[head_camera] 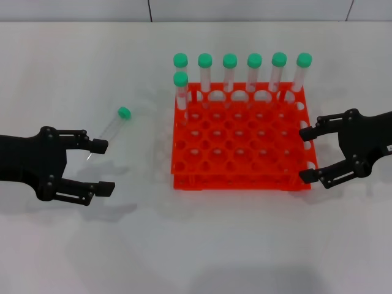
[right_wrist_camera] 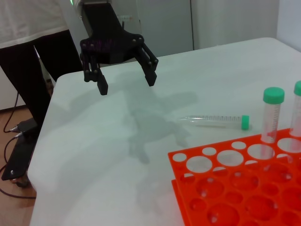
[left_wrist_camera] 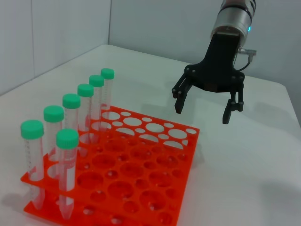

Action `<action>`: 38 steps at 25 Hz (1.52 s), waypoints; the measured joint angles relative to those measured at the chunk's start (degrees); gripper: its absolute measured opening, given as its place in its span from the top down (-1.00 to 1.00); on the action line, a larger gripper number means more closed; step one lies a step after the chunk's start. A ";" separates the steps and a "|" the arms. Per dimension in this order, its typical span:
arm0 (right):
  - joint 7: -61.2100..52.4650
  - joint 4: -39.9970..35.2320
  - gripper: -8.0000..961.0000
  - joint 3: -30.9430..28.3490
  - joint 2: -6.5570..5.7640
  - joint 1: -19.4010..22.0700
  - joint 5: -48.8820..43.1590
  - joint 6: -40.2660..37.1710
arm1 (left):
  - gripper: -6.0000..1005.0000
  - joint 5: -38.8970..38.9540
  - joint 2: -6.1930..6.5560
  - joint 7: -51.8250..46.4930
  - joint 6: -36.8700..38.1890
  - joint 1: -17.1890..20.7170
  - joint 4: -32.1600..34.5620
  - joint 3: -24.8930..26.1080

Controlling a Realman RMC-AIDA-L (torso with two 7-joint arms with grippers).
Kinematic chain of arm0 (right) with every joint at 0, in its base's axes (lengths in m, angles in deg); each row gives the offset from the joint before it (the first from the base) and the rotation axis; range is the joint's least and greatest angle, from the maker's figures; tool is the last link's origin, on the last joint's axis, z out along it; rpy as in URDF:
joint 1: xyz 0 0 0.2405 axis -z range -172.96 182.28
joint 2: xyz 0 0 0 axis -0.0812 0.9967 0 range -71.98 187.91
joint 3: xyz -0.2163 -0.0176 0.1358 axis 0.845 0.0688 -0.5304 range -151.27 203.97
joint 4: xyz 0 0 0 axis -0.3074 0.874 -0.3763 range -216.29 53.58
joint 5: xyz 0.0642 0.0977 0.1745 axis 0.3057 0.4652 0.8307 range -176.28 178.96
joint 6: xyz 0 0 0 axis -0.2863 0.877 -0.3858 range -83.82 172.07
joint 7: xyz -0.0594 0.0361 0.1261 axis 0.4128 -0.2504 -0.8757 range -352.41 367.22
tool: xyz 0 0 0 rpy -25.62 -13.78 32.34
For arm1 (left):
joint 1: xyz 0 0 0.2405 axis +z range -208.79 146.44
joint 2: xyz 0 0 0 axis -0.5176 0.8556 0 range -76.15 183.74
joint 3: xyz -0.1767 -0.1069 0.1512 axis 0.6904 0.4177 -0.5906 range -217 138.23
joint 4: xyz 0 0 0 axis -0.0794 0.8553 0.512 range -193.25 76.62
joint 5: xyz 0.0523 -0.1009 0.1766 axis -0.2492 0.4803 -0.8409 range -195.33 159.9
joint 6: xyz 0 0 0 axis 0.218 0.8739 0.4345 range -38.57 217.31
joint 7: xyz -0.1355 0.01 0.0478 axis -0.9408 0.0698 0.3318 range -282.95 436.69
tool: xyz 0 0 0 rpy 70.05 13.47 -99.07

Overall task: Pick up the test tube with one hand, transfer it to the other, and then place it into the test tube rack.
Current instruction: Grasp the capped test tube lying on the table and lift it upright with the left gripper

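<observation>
The test tube [head_camera: 113, 127] lies on the white table left of the rack, green cap pointing away from me, also seen in the right wrist view [right_wrist_camera: 214, 120]. My left gripper [head_camera: 103, 167] hovers open just in front of the tube's pointed tip, nothing between its fingers; the right wrist view shows it [right_wrist_camera: 127, 84] above the table, apart from the tube. The orange-red test tube rack [head_camera: 239, 179] [left_wrist_camera: 188, 141] [right_wrist_camera: 212, 160] stands at centre. My right gripper [head_camera: 306, 154] is open at the rack's right edge, empty, also visible in the left wrist view [left_wrist_camera: 202, 112].
Several green-capped tubes [head_camera: 254, 73] [left_wrist_camera: 70, 117] stand upright along the rack's far row, with one more [head_camera: 181, 92] in the second row at the left corner. Bare table lies in front of the rack. A person in dark trousers [right_wrist_camera: 28, 61] stands beyond the table's left end.
</observation>
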 joint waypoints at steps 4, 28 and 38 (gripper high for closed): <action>0.15 0.00 -0.81 0.00 0.26 0.00 0.02 0.01 | -0.69 0.00 -0.01 0.00 -0.02 0.00 0.00 0.00; 0.35 -0.05 -0.81 -0.03 0.62 -0.04 0.38 0.55 | -0.69 -2.80 -1.22 -18.97 -0.02 0.28 12.25 -0.38; 1.64 -0.43 -0.81 -0.02 1.42 -0.15 0.51 0.94 | -0.68 -17.81 -2.21 -36.85 -1.88 -2.60 20.88 -1.30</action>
